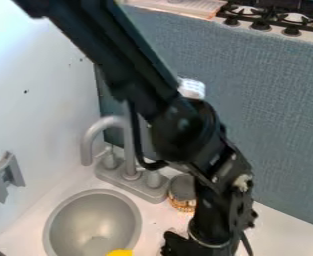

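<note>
Well, a yellow object (120,253) sits by the sink (47,225), left of the gripper (180,245) — jaws spread or not, I cannot tell.

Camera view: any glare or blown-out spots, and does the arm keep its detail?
Camera view: the wall washes out towards the upper left; a soft highlight sits in the sink; the arm's upper part is mostly dark, with little surface detail.

Bright glare washes the white wall (25,55), well apart from the gripper (197,244). Nearer it, the sink basin (92,217) carries a soft highlight.
</note>
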You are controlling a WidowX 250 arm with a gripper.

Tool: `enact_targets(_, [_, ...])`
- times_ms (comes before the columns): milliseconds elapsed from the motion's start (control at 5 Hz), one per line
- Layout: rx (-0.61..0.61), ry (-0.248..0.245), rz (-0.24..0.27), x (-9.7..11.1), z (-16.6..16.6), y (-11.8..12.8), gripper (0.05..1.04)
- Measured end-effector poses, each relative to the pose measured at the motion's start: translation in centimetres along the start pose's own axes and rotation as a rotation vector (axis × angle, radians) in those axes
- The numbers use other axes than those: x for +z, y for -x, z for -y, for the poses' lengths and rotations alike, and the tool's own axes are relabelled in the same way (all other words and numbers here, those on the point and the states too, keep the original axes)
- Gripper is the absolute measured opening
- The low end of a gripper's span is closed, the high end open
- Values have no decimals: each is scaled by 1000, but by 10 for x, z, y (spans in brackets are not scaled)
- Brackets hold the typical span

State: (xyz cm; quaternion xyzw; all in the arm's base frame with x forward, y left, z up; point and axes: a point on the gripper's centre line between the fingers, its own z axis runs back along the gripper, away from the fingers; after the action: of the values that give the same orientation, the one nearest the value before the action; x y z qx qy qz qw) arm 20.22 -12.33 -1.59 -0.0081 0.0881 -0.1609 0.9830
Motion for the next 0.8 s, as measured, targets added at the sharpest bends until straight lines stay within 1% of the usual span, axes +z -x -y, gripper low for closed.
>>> enact_targets(200, [-18,-24,-6,-8,2,-7,99])
enact_targets(400, [-48,-48,-29,-22,5,-12,99])
enact_targets(600, [-62,-39,-40,-31,7,-18,99])
enact_targets(800, [-82,-44,-48,-42,13,-28,99])
